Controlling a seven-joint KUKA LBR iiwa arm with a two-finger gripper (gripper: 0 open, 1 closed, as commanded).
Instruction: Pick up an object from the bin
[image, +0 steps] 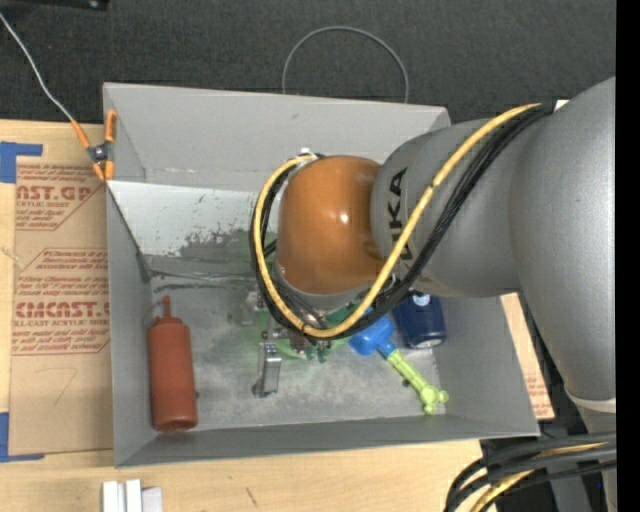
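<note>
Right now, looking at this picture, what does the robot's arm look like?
The arm is thick, rounded and grey, with black lettering on its side. A glossy orange dome caps the wrist. Yellow and black cables loop round the dome and run up along the arm.

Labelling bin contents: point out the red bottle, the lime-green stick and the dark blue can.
red bottle (171, 380), camera view, middle of its body
lime-green stick (408, 372), camera view, mid-shaft
dark blue can (422, 322), camera view, its visible side
</note>
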